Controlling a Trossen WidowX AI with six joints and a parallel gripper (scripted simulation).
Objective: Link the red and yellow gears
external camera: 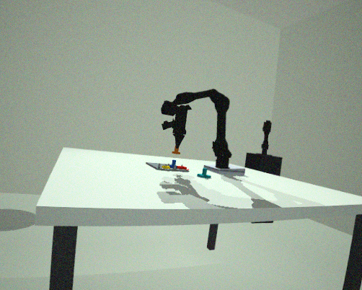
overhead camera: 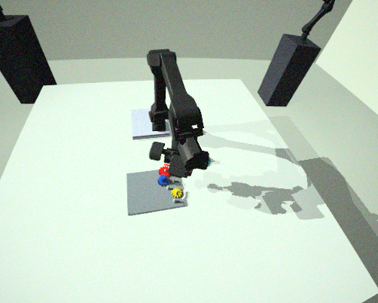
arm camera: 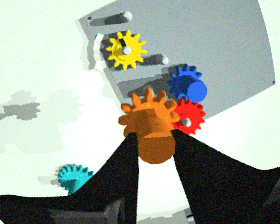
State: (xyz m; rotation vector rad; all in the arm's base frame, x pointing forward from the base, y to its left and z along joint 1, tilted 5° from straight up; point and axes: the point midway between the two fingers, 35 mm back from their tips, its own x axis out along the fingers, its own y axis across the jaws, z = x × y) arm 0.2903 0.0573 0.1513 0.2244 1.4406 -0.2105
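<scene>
Exterior view: claw (external camera: 177,147) (arm camera: 154,137) clamped on orange gear (external camera: 176,151) (arm camera: 149,117), up in the air above board (overhead camera: 147,194) (external camera: 155,167) (arm camera: 225,45). Orange gear upright, toothed disc at the bottom, handle between the fingertips. Arm (overhead camera: 181,96) (external camera: 221,124) reaches out from its base plate (overhead camera: 141,123) (external camera: 236,169), bent down at the wrist.

Board lies flat on table (overhead camera: 81,250) (external camera: 114,189). Red gear (overhead camera: 163,171) (external camera: 182,167) (arm camera: 190,117) on a peg, partly behind orange gear in wrist view. Blue gear (overhead camera: 163,180) (external camera: 173,164) (arm camera: 185,82) on the board right beside red, handle up. Yellow gear (overhead camera: 176,193) (external camera: 166,167) (arm camera: 126,50), black stripe, on its peg, apart from blue. Bare peg (arm camera: 164,59) between yellow and blue; another bare peg (arm camera: 127,16) on the far side of yellow, near the board corner.

Teal gear (overhead camera: 209,161) (external camera: 204,174) (arm camera: 75,177) stands on the table, off the board, handle up. Top view: mostly hidden by the arm. Cannot tell whether blue sits fully down.
</scene>
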